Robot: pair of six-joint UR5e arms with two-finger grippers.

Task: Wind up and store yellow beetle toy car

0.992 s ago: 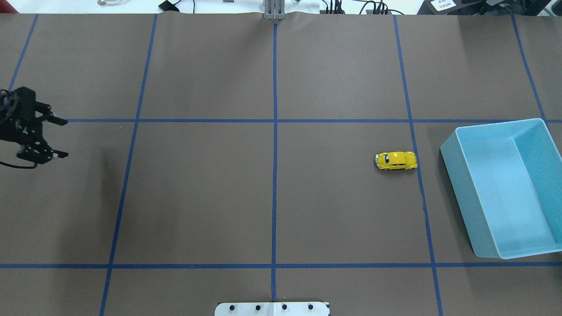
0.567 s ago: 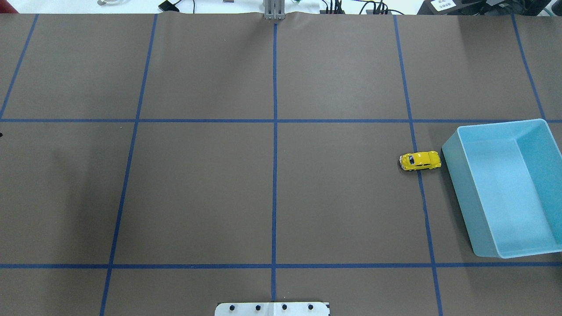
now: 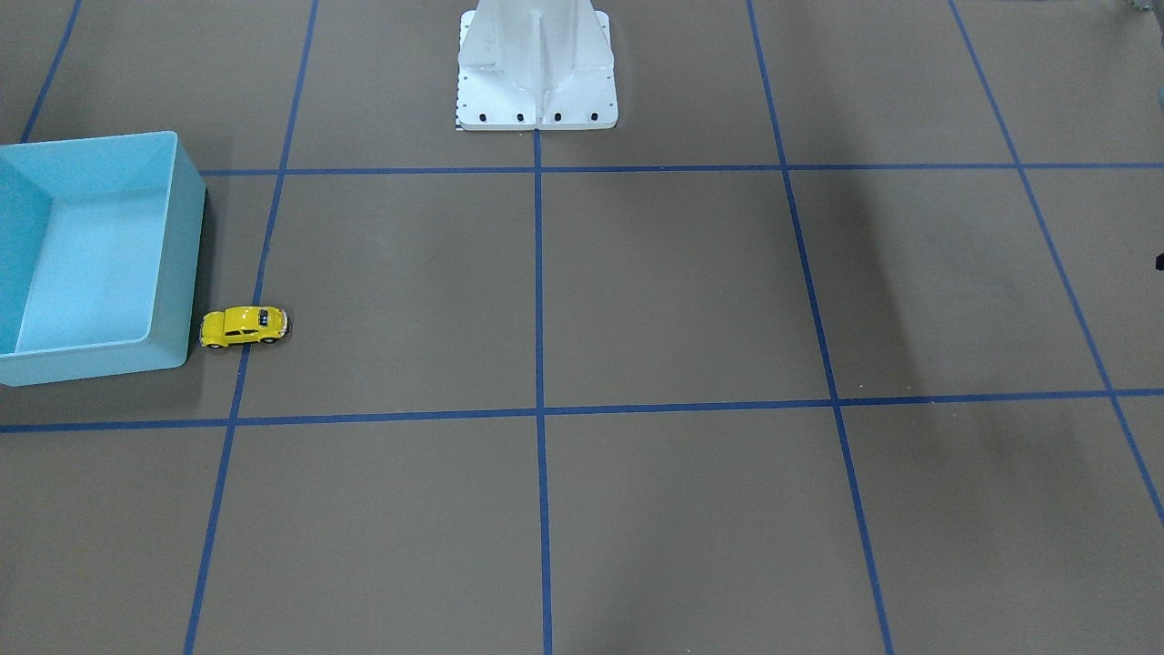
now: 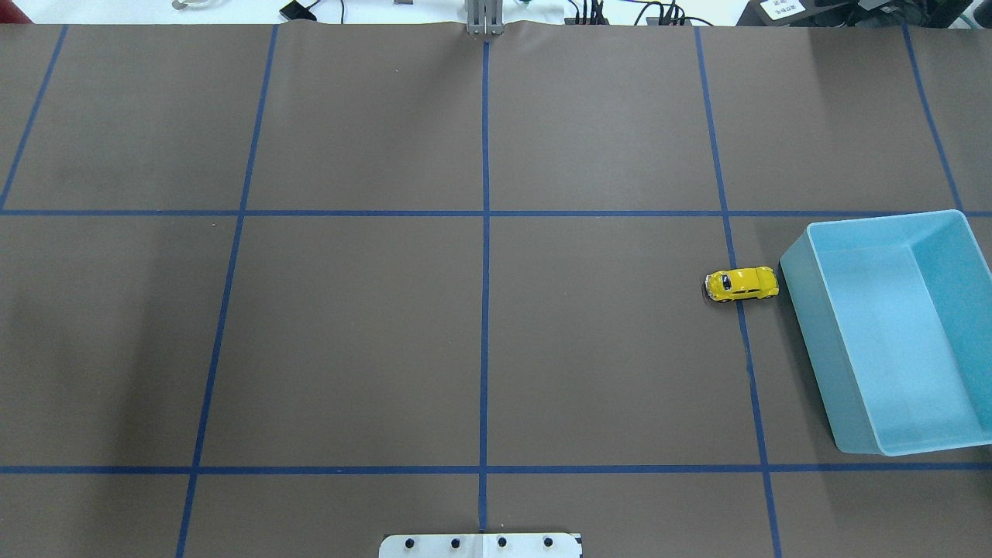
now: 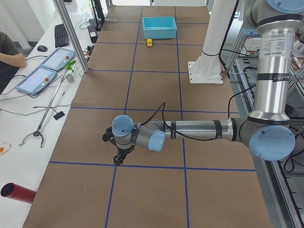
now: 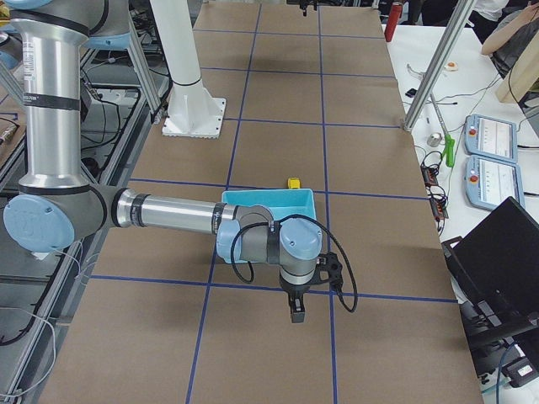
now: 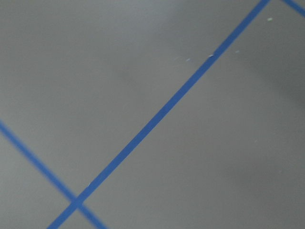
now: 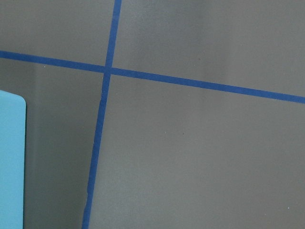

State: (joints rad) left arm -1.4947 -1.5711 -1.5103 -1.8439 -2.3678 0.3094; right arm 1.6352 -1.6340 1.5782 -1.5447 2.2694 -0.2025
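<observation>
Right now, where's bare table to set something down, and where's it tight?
Bare: the squares either side of the centre tape line, from the white base plate to the far edge. Tight: the robot's right end, where the yellow beetle toy car sits beside the light blue bin; whether they touch is too small to tell.

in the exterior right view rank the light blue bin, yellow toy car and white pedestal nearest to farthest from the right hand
1. light blue plastic bin, just beyond the right hand
2. yellow beetle toy car, at the bin's far wall
3. white robot pedestal, farthest, at mid-table
</observation>
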